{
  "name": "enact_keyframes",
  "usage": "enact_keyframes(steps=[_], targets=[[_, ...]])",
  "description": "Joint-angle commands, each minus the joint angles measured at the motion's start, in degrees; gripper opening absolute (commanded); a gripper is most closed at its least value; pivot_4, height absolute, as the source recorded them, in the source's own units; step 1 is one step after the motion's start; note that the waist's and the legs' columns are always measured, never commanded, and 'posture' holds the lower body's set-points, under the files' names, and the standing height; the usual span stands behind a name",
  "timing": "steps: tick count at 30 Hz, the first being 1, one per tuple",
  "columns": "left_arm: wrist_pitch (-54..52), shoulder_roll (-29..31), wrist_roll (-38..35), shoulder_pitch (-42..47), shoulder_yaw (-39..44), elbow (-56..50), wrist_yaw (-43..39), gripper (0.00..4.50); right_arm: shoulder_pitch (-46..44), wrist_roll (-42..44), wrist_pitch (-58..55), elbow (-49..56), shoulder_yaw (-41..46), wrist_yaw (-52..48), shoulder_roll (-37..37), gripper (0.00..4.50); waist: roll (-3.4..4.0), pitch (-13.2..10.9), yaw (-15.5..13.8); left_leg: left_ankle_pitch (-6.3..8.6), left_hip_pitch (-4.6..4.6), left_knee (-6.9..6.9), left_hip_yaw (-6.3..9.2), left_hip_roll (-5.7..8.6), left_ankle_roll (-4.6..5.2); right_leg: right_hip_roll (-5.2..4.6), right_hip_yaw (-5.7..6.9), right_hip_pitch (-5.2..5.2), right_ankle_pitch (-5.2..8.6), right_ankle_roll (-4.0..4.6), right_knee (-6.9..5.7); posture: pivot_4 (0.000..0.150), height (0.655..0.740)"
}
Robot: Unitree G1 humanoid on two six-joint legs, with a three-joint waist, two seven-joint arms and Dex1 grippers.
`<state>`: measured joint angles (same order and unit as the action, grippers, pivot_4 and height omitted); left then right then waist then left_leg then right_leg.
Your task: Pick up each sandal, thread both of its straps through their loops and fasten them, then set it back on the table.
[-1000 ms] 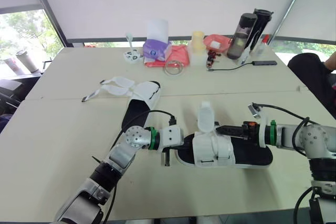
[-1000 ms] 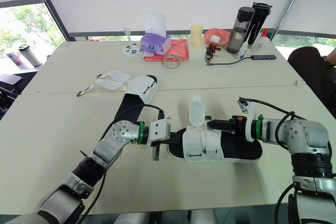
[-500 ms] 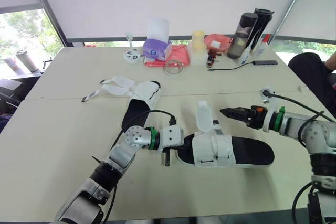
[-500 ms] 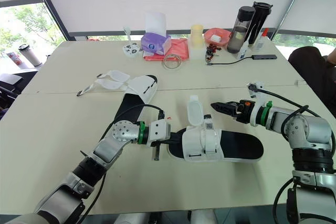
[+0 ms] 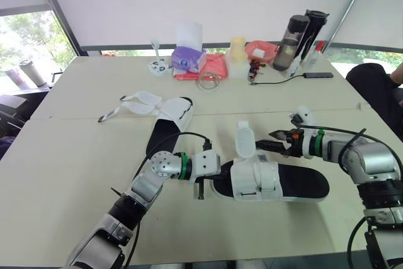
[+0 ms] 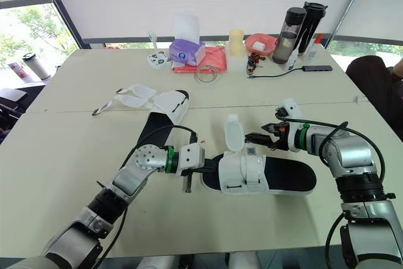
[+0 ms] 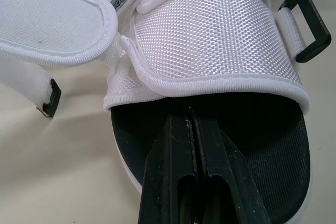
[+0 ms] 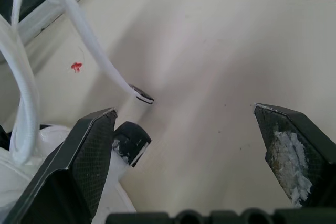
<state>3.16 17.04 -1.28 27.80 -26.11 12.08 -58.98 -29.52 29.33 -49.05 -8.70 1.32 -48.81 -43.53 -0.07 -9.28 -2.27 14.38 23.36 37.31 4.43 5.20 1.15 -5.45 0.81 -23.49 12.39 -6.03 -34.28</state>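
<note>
Table (image 5: 75,155): pale top with a seam across the middle.

Left arm: comes in from the near left corner, elbow bent, forearm running parallel to the near edge and pointing toward the robot's right.

Right arm: enters over the right edge, forearm about level, pointing toward the robot's left, above the far side of the near sandal.

Near sandal (image 5: 296,184): flat on the table close to the near edge, right of centre. It lies lengthwise along that edge, toe toward the left arm.

Second sandal (image 5: 165,131): left of centre, just across the seam, with loose straps (image 5: 141,100) splayed toward the left edge.

Left gripper (image 7: 190,116): fingers pressed together with nothing visible between them. They lie on the black footbed at the toe, tips just under the white upper.

Right gripper (image 8: 184,111): fingers spread wide, holding nothing, close beside the raised strap.

Raised strap (image 5: 244,140): stands up from the near sandal's upper, unfastened.

Black loop (image 7: 307,24): on the side of the upper, with no strap through it.
</note>
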Motion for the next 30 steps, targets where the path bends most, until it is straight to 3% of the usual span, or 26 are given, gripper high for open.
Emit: enact_keyframes(steps=[1,9,16,30], targets=[[-1.89,0.53,0.96,-0.75,-0.07,0.52,0.25,0.0,-4.76,4.26,-1.25,-1.67,7.43,0.24,1.05,4.44,0.03,-0.02,0.05,0.0,0.0,0.0,0.0,0.0,0.0,0.0,0.0,0.0,0.0,0.01,0.0,0.15,0.74],[-11.59,2.3,-6.94,-1.31,2.49,-8.4,-4.36,0.0,-7.15,11.74,-10.07,-0.65,11.91,-4.53,-0.28,4.44,0.14,-0.1,0.12,0.0,0.07,-0.22,0.01,-0.02,0.0,0.02,-0.01,-0.2,-0.06,-0.09,-0.02,0.15,0.74],[-17.99,5.48,-8.98,-1.97,1.28,-11.85,-8.75,0.0,-6.46,13.13,-14.08,2.63,7.89,-7.07,0.1,4.44,0.24,-0.16,0.17,0.0,0.38,-0.24,-0.05,-0.02,-0.01,0.01,-0.08,-0.66,-0.08,-0.11,-0.2,0.15,0.74],[-13.11,6.37,-2.89,-0.25,-2.24,-7.99,-9.02,0.0,-7.36,13.4,-14.94,2.99,2.21,-10.28,1.5,4.44,0.24,-0.16,0.07,-0.01,0.39,-0.15,-0.09,0.0,-0.03,-0.01,-0.12,-0.63,-0.06,-0.04,-0.19,0.15,0.74]])
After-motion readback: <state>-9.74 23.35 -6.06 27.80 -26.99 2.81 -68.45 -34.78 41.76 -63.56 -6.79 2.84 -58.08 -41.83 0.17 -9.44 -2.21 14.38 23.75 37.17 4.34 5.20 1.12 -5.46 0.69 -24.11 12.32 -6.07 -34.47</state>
